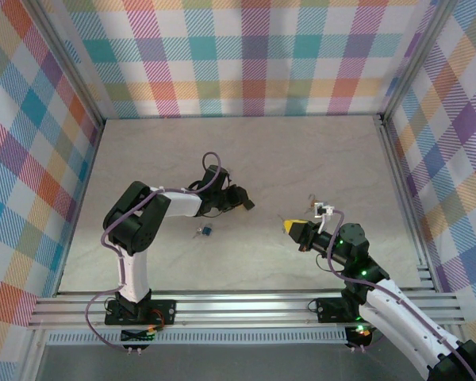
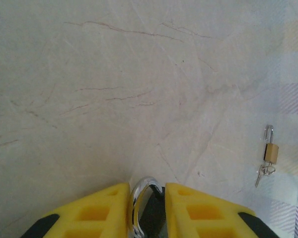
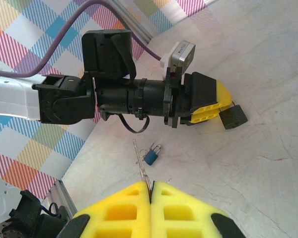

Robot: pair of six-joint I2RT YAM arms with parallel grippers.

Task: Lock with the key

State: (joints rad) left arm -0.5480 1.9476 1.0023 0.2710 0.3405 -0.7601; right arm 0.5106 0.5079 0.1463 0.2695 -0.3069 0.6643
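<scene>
From above, you see your left pincer (image 1: 241, 202) reaching over the middle of the tabletop (image 1: 341, 159), with the lock (image 1: 249, 205), a small dark block, at its tip. Your right pincer (image 1: 289, 226) faces it from the right, a little apart. Nearer the left arm, a small blue piece (image 1: 205, 231) lies on the tabletop; you cannot tell what it is from here.

In the left wrist view, your yellow fingers (image 2: 104, 208) stand slightly apart. The lock's silver shackle sits in the gap with the dark body behind it, so this pincer has hold of the lock. Well off to the right, a brass padlock (image 2: 271, 151) lies on the tabletop with small keys (image 2: 262, 172) at its lower end.

In the right wrist view, your right pincer is closed, pad against pad, on the key (image 3: 142, 164). Its thin silver blade sticks out ahead, and its head is hidden between the pads. Beyond it, the lock rests on the tabletop at the tip of the left pincer. The small blue piece shows just beside the blade.
</scene>
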